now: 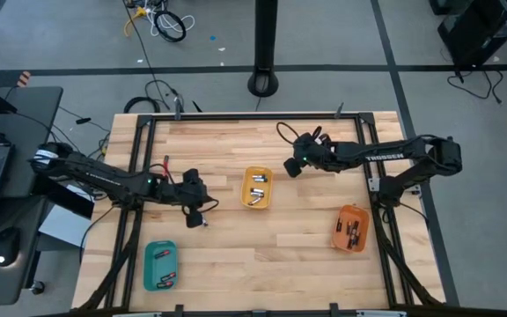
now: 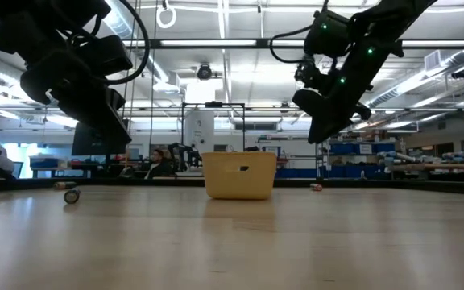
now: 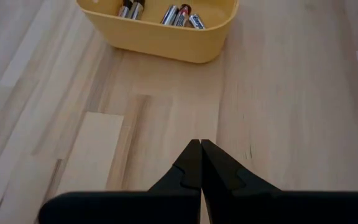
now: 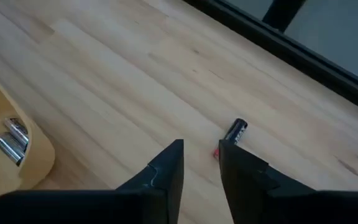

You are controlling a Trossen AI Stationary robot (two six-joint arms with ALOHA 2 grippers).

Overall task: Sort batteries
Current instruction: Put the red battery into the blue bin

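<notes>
Right tool [image 4: 201, 152] (fingers parted) above a battery [image 4: 235, 131] — untouched.

Wooden table [image 1: 297, 255] carries yellow tray [image 1: 256, 187], teal tray [image 1: 160, 265], orange tray [image 1: 351, 228], loose battery [image 4: 235, 131]

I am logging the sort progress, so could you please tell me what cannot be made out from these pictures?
- Orange tray, high view: batteries inside too small to count or size.
- Teal tray, high view: same.
- Yellow tray, low view: its wall hides the contents.
- Yellow tray, left wrist view: picture edge cuts off its batteries.
- Loose battery, right wrist view: the right hand partly covers it; label unreadable.
</notes>
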